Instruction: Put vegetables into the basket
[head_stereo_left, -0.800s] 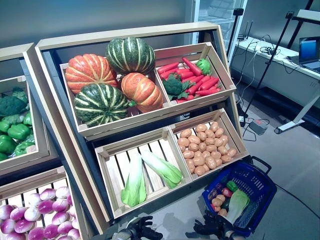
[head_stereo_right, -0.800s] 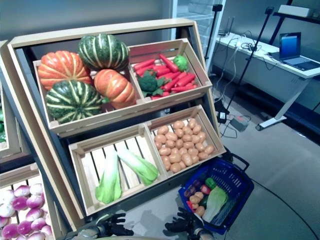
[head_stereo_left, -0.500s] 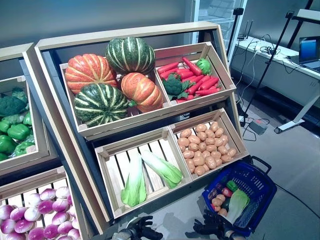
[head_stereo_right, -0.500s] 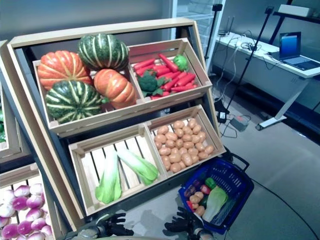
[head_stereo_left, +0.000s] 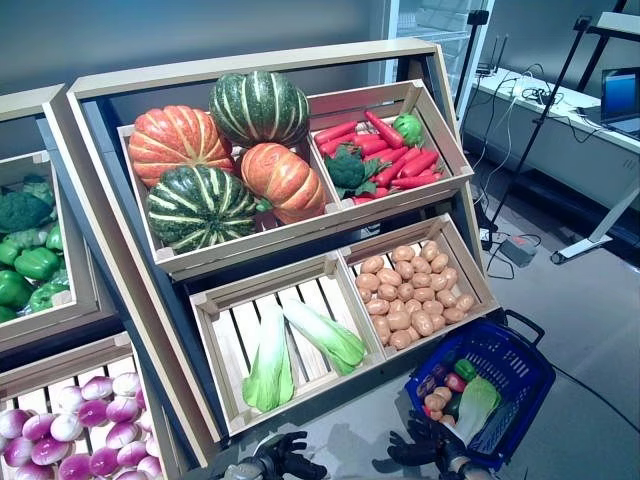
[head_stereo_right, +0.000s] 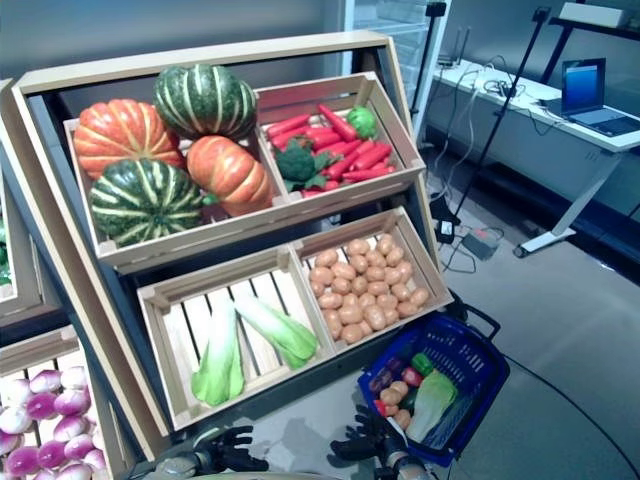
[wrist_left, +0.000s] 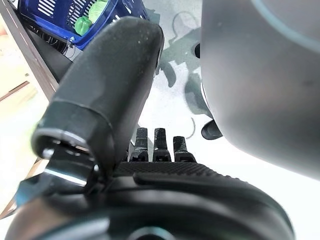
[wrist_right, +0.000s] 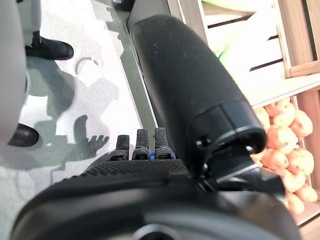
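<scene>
Right hand (head_stereo_left: 432, 448) has crept up toward the basket (head_stereo_left: 520, 352) at lower right — fingers spread, empty. Left hand (head_stereo_left: 285, 458) bottom centre, also open, unmoved. Basket already holds vegetables (head_stereo_left: 468, 404) — next pick pending.

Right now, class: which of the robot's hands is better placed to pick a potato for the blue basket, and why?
Probably the right hand: it is low beside the blue basket, just below the potatoes. The left hand sits nearer the bok choy. Both are open, empty.

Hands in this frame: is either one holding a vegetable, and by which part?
Nothing is held. The left hand and right hand hang low in front of the shelf with fingers spread and relaxed, the right beside the blue basket.
</scene>
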